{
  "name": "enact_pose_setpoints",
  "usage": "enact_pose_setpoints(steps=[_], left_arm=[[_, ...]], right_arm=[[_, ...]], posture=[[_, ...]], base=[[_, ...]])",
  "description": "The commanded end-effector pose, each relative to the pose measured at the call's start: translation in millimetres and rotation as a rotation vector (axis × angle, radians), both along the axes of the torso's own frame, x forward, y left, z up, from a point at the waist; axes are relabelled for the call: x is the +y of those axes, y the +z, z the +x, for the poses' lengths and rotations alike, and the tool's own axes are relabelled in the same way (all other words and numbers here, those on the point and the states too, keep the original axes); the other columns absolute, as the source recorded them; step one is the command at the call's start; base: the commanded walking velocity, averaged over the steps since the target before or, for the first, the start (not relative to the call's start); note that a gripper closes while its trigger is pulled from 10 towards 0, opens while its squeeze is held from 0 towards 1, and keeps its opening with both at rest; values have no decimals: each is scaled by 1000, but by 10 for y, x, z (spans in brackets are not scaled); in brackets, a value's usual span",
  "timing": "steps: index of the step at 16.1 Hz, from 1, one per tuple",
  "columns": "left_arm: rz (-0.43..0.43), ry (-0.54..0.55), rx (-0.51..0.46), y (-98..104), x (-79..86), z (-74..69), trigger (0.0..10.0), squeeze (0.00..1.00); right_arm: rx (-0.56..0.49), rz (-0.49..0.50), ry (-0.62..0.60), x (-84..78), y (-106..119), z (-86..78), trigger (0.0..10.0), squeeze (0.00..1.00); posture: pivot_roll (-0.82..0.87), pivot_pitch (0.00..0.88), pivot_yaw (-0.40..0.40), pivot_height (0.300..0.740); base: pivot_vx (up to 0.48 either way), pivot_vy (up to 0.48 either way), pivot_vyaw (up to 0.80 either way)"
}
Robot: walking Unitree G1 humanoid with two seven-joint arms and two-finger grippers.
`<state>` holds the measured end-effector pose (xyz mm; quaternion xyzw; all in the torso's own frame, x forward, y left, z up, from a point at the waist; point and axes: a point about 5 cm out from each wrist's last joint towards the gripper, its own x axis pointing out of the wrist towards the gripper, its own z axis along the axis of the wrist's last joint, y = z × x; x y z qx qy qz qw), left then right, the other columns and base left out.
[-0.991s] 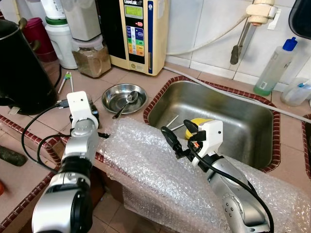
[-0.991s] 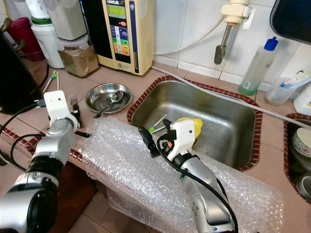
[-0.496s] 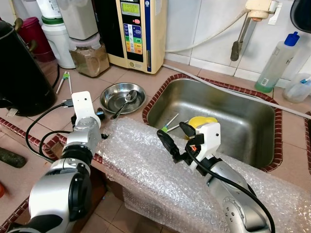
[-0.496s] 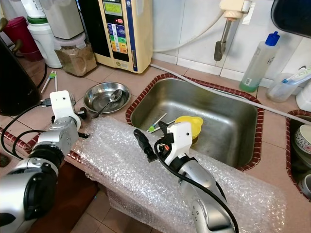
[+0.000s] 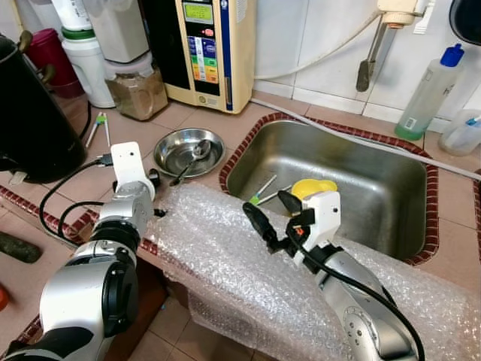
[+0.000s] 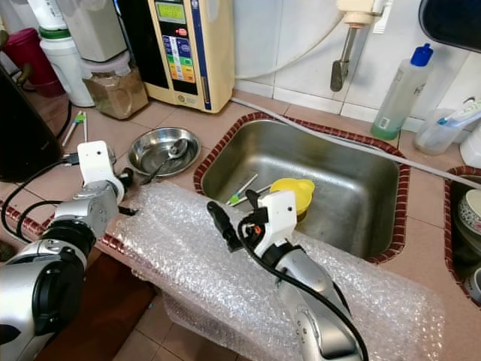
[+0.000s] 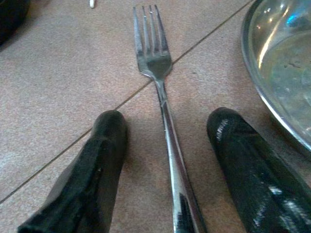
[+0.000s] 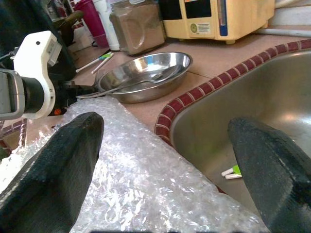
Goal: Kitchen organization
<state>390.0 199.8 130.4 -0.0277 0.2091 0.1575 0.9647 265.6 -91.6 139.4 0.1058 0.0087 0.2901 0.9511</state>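
Note:
A steel fork [image 7: 164, 116] lies flat on the tiled counter. My left gripper [image 7: 167, 128] is open and low over it, one black finger on each side of the handle. Just beyond stands a steel bowl [image 5: 188, 150] with a spoon [image 5: 198, 153] in it. My left gripper [image 5: 152, 180] is mostly hidden under its white wrist block. My right gripper [image 5: 269, 207] hovers open and empty over the bubble wrap [image 5: 225, 263] draped across the sink's front edge. The sink [image 5: 331, 125] holds a yellow cup [image 5: 312, 187] and a pair of joined chopsticks.
A black kettle [image 5: 30, 105] stands at far left. A cream water machine [image 5: 203, 45], a brown jar [image 5: 137, 92] and white containers line the back wall. A soap bottle [image 5: 428, 94] and tap [image 5: 372, 60] are behind the sink. Another pair of joined chopsticks lies on the counter.
The view has shifted a little. My right gripper has edged slightly left over the bubble wrap. The left gripper has stayed over the fork beside the bowl.

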Motion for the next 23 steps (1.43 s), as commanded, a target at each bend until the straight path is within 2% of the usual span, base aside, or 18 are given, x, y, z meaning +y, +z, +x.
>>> enact_pose_setpoints(steps=[1, 11, 14, 19, 23], left_arm=[[5, -13, 79, -132, 15, -60, 0, 0], [-11, -37, 189, -457, 56, -249, 0, 0], [-2, -41, 228, -581, 94, -355, 0, 0], [43, -46, 214, -635, 64, -479, 0, 0], [82, -38, 225, -694, 75, -787, 0, 0]], right_arm=[[-18, 5, 4, 14, 37, -11, 10000, 0], [-22, 1, 12, 14, 36, 38, 10000, 0], [-22, -5, 11, -9, 34, 59, 10000, 0], [-25, -8, 20, -6, 35, 83, 10000, 0], [-26, -14, 23, -19, 27, 98, 10000, 0]], posture=[[-33, 47, 93, 740], [-4, 36, 82, 740], [13, 37, 75, 740], [27, 36, 68, 740], [39, 34, 59, 740]], base=[[0, 0, 0], [0, 0, 0], [0, 0, 0], [0, 0, 0], [0, 0, 0]])
